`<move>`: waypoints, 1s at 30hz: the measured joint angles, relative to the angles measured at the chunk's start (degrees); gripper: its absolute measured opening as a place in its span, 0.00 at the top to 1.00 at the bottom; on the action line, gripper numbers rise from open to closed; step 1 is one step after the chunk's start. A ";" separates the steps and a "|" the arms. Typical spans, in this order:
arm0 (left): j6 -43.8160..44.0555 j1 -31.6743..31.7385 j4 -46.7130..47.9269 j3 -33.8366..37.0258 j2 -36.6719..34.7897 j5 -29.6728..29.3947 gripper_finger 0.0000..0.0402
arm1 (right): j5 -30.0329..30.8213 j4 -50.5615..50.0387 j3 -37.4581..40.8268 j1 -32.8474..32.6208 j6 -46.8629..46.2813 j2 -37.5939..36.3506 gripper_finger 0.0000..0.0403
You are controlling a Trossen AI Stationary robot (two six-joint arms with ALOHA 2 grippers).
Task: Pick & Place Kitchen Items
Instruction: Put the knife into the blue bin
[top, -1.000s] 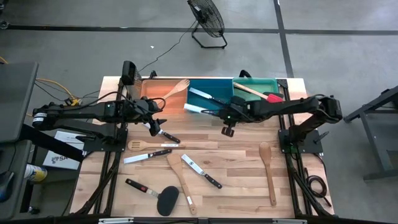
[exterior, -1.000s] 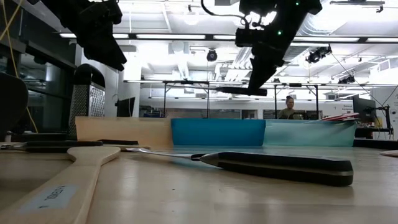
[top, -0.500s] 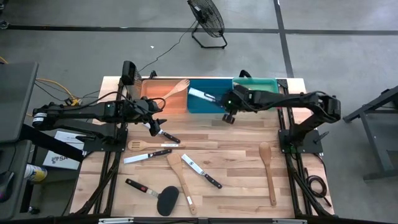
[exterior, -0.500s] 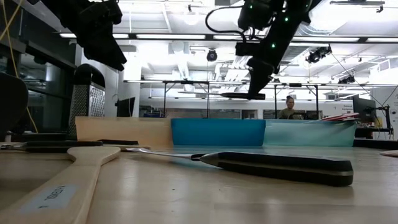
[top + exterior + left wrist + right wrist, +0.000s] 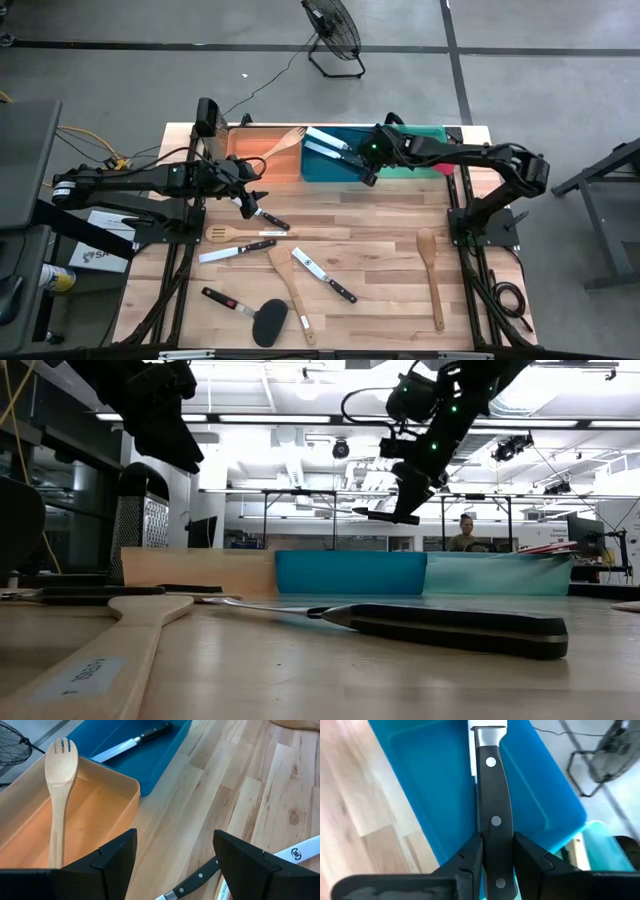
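My right gripper [image 5: 366, 168] is shut on a black-handled steel knife [image 5: 326, 139] and holds it over the blue bin [image 5: 345, 172]; in the low view this knife [image 5: 386, 515] hangs level above the blue bin [image 5: 350, 572]. A second knife [image 5: 322, 153] lies in the blue bin. My left gripper [image 5: 247, 204] is open above another black-handled knife [image 5: 266, 218] that lies flat on the table, also seen from the left wrist as a knife [image 5: 197, 879] below the open fingers. A wooden fork [image 5: 60, 785] leans on the orange bin's rim. My right gripper [image 5: 495, 867] pinches the knife's black riveted handle [image 5: 492, 820] between its two fingers [image 5: 472, 855]. The handle runs forward along the fingers, with the blade [image 5: 487, 726] pointing away toward the table's far left. The knife is lifted clear and about level over the blue bin.
The orange bin [image 5: 250, 160], blue bin and green bin [image 5: 420, 135] stand in a row along the far edge; a red-headed turner [image 5: 438, 155] lies in the green one. A grater [image 5: 208, 118] stands far left. Knives, wooden spatulas, a black turner [image 5: 268, 322] and a wooden spoon [image 5: 432, 275] lie on the near half.
My right gripper has carried the knife from the near side of the blue bin toward the far edge, so it now hangs over the bin. It has turned, so the blade now points far-left instead of left. The knife has stayed level.
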State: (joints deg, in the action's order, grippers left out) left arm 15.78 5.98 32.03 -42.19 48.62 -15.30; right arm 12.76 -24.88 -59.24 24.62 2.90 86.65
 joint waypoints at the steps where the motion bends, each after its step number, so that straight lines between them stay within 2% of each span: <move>1: -0.01 0.00 0.02 0.00 0.00 -0.01 0.36 | -0.98 1.18 0.78 0.45 0.01 0.00 0.82; 18: -0.01 0.00 -0.18 0.00 -0.02 -0.06 0.36 | -7.20 15.39 8.00 3.28 -4.35 0.06 0.82; 30: -0.01 -0.01 -0.02 0.00 -0.02 -0.16 0.36 | -7.29 20.01 8.63 4.28 -6.33 9.01 0.82</move>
State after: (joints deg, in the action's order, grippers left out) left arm 15.77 5.97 32.01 -42.19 48.60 -15.46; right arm 5.48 -4.87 -50.61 28.90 -3.43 95.66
